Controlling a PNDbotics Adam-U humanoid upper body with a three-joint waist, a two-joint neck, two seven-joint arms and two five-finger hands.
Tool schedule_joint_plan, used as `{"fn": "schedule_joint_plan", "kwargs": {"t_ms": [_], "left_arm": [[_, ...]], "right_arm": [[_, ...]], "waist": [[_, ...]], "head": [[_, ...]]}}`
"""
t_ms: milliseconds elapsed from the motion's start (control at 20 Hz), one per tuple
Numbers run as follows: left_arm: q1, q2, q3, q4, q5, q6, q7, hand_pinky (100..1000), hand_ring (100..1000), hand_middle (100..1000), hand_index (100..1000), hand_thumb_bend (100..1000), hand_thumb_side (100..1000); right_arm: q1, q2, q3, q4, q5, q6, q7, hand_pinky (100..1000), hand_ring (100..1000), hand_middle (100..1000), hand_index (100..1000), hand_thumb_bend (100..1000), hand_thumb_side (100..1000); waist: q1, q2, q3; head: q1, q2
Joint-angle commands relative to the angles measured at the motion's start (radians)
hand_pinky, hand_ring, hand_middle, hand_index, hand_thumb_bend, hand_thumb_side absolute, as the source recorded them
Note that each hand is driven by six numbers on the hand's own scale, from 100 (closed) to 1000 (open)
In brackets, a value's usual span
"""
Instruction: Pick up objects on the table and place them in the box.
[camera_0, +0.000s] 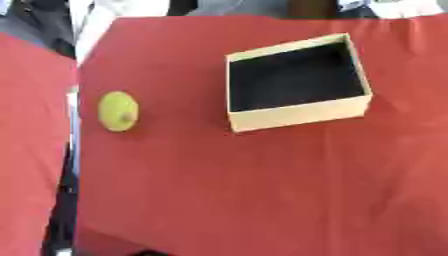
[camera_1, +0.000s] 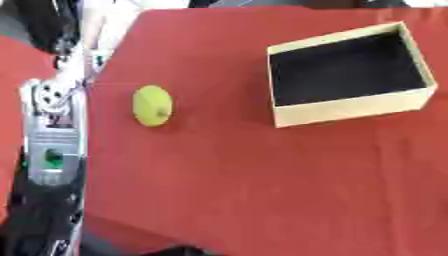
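A yellow-green round fruit (camera_0: 118, 111) lies on the red tablecloth (camera_0: 262, 190) near the table's left edge. To its right, toward the far side, stands an open tan cardboard box (camera_0: 297, 112) with a dark, empty inside, turned a little askew. A stretch of bare cloth separates fruit and box. Neither hand shows in the left eye view. Only my silver and black left hand (camera_1: 51, 150) appears, beside the table's left edge in the right eye view.
The table's left edge (camera_0: 79, 150) runs close by the fruit, with a gap beyond it and a second red surface (camera_0: 31, 150) further left. White and dark shapes line the far edge (camera_0: 131, 10).
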Motion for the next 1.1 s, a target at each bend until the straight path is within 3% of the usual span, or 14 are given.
{"fn": "schedule_joint_plan", "kwargs": {"t_ms": [50, 650, 900, 1100], "left_arm": [[0.001, 0.026, 0.014, -0.015, -0.002, -0.003, -0.005, 643, 584, 534, 703, 451, 709], [0.006, 0.041, 0.022, -0.015, -0.032, 0.003, -0.024, 656, 603, 552, 719, 456, 721], [0.036, 0.093, 0.038, -0.015, -0.109, 0.071, -0.096, 756, 756, 679, 825, 492, 678], [0.066, 0.160, 0.023, -0.015, -0.171, 0.101, -0.158, 793, 799, 748, 895, 479, 636]], "right_arm": [[-0.009, -0.026, 0.000, -0.021, -0.006, -0.002, -0.001, 730, 854, 557, 524, 100, 613], [-0.008, -0.028, 0.001, -0.021, -0.007, -0.002, 0.000, 730, 854, 557, 524, 100, 613], [-0.007, -0.031, 0.002, -0.021, -0.007, -0.002, 0.001, 730, 855, 556, 523, 100, 612], [-0.009, -0.036, 0.004, -0.021, -0.008, -0.002, 0.003, 730, 854, 556, 523, 100, 612]], "waist": [[0.006, -0.014, 0.001], [0.008, -0.013, 0.000], [0.012, -0.011, 0.003], [0.014, -0.010, 0.002]], "head": [[0.001, -0.001], [0.001, -0.006], [-0.002, -0.010], [-0.004, -0.010]]}}
